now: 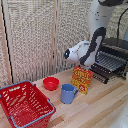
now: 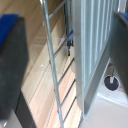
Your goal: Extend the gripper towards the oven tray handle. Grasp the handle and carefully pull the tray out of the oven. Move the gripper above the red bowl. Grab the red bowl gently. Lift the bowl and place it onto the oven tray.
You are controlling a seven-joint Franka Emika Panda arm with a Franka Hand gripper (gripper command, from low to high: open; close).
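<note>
Starting at the exterior view's left, you have a big red wire basket (image 1: 24,104) on the pale wooden table (image 1: 105,107), then the small shallow red bowl (image 1: 50,83) sitting empty just behind a blue mug (image 1: 68,93), with an orange and red printed box (image 1: 82,79) standing upright beside the mug. Further right, the dark boxy toaster oven (image 1: 119,46) has its flat wire rack tray (image 1: 108,62) showing at the front, and the thin dark handle bar (image 1: 101,70) runs along the rack's near edge. The small two-fingered gripper with blue tips (image 2: 65,65) is right at that rack: in the wrist view one blue-tipped finger (image 2: 11,30) lies on one side and the other finger on the far side, with the rack's bars (image 2: 54,80) running between them, so the jaws stand wide and hold nothing. The step in hand looks like letting go of the rack, so make sure the fingers are clear of the front bar and the cross bars before you move off; then back away from the rack, slowly, so it does not tilt or jam. Mind the upright box just beside the arm, which a careless sweep could topple. The bulky white arm (image 1: 102,20) drops from the upper right, its wrist (image 1: 80,51) bent toward the oven front.
</note>
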